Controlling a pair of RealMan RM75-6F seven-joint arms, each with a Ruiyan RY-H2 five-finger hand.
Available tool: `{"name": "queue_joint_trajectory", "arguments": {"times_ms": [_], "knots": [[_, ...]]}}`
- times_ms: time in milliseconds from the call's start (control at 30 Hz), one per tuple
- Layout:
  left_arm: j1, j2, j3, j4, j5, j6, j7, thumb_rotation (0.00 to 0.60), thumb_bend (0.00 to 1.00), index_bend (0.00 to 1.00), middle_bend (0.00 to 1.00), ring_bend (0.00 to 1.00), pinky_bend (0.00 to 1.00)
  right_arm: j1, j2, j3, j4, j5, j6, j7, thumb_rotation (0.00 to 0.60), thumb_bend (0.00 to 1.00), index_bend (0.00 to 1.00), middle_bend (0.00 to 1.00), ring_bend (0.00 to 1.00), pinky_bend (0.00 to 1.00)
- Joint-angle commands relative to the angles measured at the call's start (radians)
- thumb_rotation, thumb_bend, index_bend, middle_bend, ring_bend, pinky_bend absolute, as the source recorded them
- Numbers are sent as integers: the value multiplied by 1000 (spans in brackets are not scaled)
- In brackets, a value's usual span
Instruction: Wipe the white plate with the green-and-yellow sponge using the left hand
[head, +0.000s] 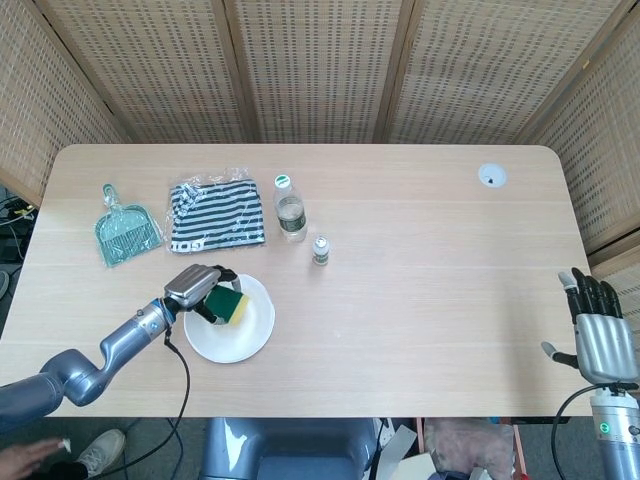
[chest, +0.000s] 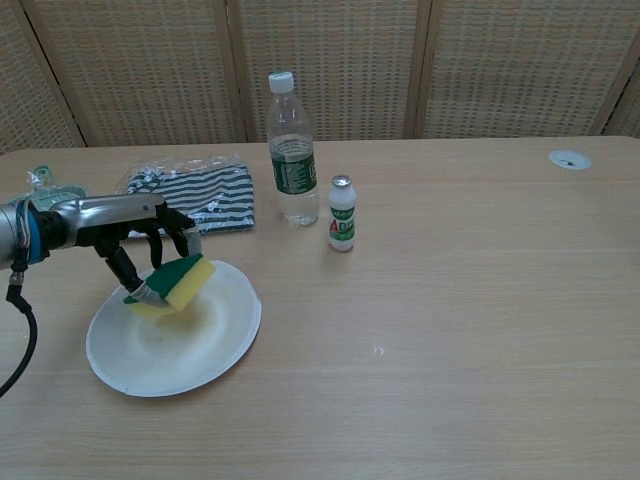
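A white plate (head: 247, 336) (chest: 205, 345) lies near the table's front left. My left hand (head: 197, 287) (chest: 140, 232) grips the green-and-yellow sponge (head: 228, 305) (chest: 178, 282) over the plate's far part, yellow side down; the sponge's lower edge sits at the plate's surface. My right hand (head: 601, 337) hangs off the table's right front corner, fingers spread, holding nothing; the chest view does not show it.
Behind the plate lie a striped cloth in a clear bag (head: 215, 214) (chest: 185, 199) and a green dustpan (head: 124, 233). A water bottle (head: 290, 211) (chest: 292, 152) and a small white bottle (head: 320, 250) (chest: 342, 213) stand right of the cloth. A round grommet (head: 491, 176) sits far right.
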Motion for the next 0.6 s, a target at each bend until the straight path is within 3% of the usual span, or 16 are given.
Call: {"name": "queue_joint_trajectory", "arguments": {"times_ms": [33,600], "knots": [[-10,-34,10,47,7,-8,-63,600,152,496,380,294,414,0,0,0,-1,1,0,-1,600,0,0,0,0,0],[-27,-80,39,124,21,-34,-242,600,151,499,384,296,414,-1,0,1,-1,5,2,-2,600,0,0,0,0,0]]}}
